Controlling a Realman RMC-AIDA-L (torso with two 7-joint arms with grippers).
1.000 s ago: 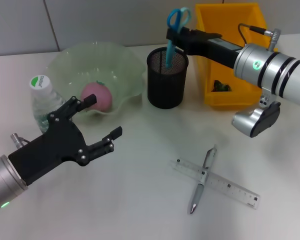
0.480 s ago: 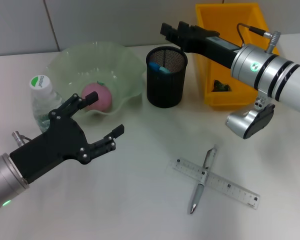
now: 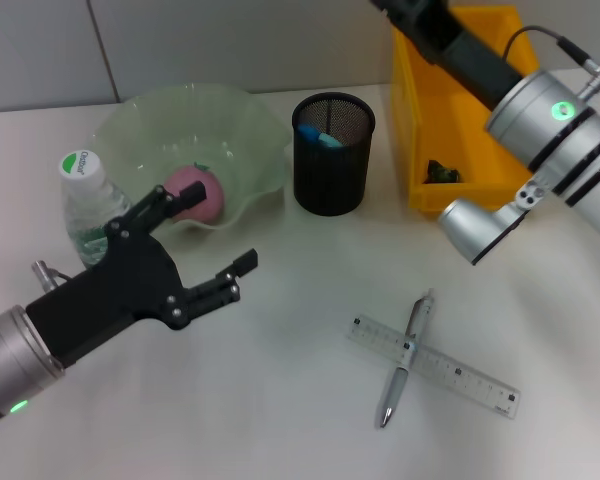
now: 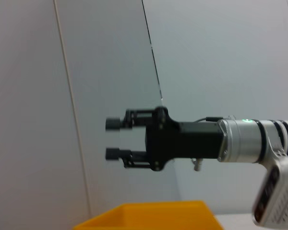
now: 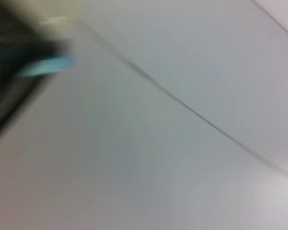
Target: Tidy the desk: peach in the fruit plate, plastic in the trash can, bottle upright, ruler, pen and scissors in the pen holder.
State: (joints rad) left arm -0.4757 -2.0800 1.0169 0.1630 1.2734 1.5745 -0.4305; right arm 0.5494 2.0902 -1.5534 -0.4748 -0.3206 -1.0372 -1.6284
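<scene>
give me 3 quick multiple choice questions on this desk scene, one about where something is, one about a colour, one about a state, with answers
1. Where is the peach?
A. in the green fruit plate
B. in the trash can
C. on the bare table

2. What colour is the trash can?
A. black
B. yellow
C. green

3. How does the pen lie?
A. standing in the pen holder
B. flat on the table, crossing over the ruler
C. held by the left gripper

Answers:
1. A: the pink peach sits inside the wavy green plate.
2. B: the bin beside the black mesh pen holder is yellow.
3. B: pen and ruler form a cross on the table, while the left gripper has its jaws open and holds nothing.
</scene>
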